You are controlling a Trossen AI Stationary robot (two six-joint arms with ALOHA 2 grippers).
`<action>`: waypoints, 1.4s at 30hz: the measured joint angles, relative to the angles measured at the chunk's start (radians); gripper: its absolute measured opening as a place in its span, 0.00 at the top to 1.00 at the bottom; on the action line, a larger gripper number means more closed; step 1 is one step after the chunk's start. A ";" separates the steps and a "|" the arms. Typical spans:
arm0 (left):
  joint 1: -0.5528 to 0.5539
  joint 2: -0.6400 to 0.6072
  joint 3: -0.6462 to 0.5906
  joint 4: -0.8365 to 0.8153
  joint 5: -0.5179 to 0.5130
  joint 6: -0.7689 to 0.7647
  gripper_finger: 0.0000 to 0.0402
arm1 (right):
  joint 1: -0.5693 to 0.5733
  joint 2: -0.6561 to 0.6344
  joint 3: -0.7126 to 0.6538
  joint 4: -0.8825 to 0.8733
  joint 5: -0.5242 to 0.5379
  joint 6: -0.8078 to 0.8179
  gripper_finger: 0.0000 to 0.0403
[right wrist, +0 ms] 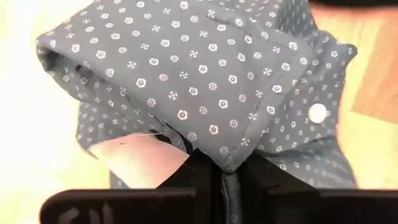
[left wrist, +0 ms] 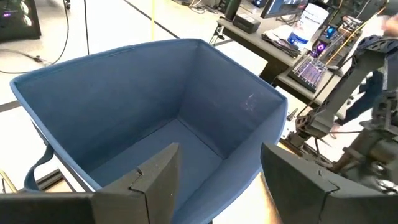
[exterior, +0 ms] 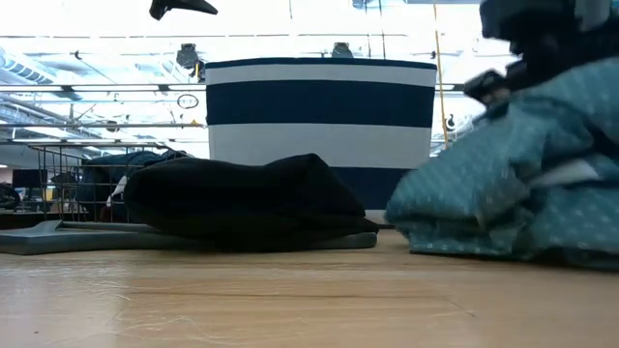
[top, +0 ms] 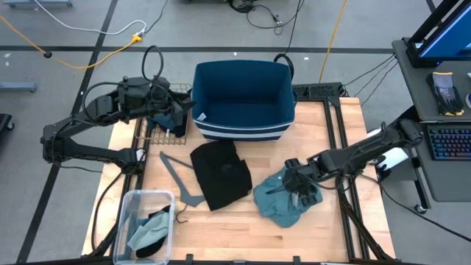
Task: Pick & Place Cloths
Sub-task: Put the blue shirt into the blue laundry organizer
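A teal cloth with small white print [top: 278, 202] lies bunched on the table's right part; it also shows in the low view [exterior: 522, 193]. My right gripper [top: 298, 188] is down on it and shut on it. A black cloth [top: 219, 174] lies flat at the table's middle, in front of the blue basket [top: 243, 96]. A dark cloth [top: 171, 121] rests on a wire rack by the basket's left side. My left gripper [left wrist: 217, 168] hovers open at the basket's left rim, above that rack, touching nothing. My right gripper [right wrist: 224, 186] pinches a raised fold of the printed cloth [right wrist: 217, 146] between its two shut fingers. It comes from above, slanting in from the table's right. The fold humps up at the fingers, and the rest of the cloth [top: 272, 210] lies on the table.
A grey triangular hanger [top: 179, 177] lies left of the black cloth. A clear plastic bin [top: 129, 213] at the near left corner holds a pale green and a dark cloth. The striped basket's inside [left wrist: 155, 118] holds nothing. Bare wood lies along the near edge.
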 joint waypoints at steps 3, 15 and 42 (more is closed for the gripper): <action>0.000 0.000 0.000 0.000 0.000 -0.003 0.43 | 0.038 -0.008 0.052 -0.054 0.061 0.019 0.93; 0.000 0.000 0.000 0.000 0.000 -0.011 0.43 | 0.152 -0.009 0.371 -0.206 0.264 0.026 0.93; 0.000 0.002 0.000 -0.005 0.002 0.024 0.43 | -0.170 0.003 0.834 0.325 0.730 -0.879 0.93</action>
